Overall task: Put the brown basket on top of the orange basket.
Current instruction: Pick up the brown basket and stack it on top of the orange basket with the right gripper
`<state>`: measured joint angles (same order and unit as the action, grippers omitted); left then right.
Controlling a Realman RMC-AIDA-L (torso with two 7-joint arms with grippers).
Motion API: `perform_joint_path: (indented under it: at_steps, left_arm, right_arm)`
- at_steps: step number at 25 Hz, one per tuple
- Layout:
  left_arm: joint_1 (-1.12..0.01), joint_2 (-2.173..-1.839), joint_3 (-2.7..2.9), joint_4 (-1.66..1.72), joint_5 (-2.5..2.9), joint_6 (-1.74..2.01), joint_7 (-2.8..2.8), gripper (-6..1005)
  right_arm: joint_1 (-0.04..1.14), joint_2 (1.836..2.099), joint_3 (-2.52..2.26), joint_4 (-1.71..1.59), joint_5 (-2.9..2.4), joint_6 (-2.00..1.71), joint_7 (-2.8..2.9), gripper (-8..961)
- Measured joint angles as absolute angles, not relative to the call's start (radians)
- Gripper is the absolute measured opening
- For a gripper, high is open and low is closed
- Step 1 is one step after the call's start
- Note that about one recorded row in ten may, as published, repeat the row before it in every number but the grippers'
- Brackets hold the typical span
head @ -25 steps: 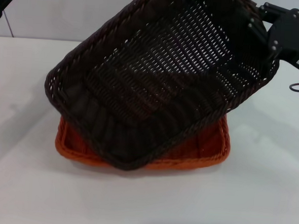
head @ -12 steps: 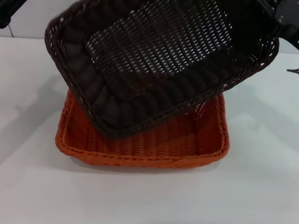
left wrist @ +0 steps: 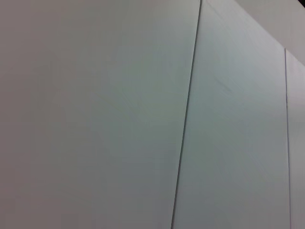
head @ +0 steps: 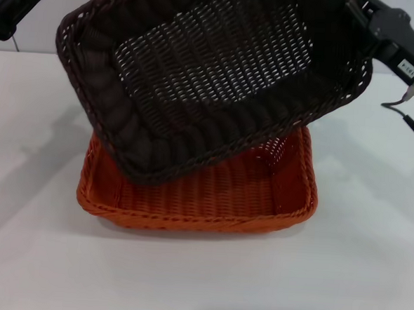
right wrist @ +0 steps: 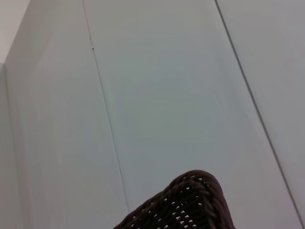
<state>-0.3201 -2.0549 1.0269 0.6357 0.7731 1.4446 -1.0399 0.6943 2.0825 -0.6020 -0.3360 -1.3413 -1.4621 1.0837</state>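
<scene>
dark wicker fills the upper half of the head view: brown basket held in the air, tilted, its open inside turned toward the camera, low corner overlapping the far left part of the orange basket. whether the two touch cannot be told. orange basket flat on the white table, centre of the frame. right gripper at the upper right, on the brown basket's rim; jaws closed on it. left gripper raised in the upper left corner, away from both baskets, jaws unclear, state impossible to tell. one corner of the brown basket at the bottom of the right wrist view, pale wall behind.
</scene>
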Motion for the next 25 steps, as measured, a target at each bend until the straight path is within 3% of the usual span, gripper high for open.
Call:
perform_joint_path:
  at_steps: [25]
  left_arm:
    - [-0.323, -2.051, 1.02, 0.612, 0.794, 1.443, -1.038, 827]
  right_arm:
    - [0.736, 2.086, -0.68, -0.22, -1.345, -1.519, 1.038, 182]
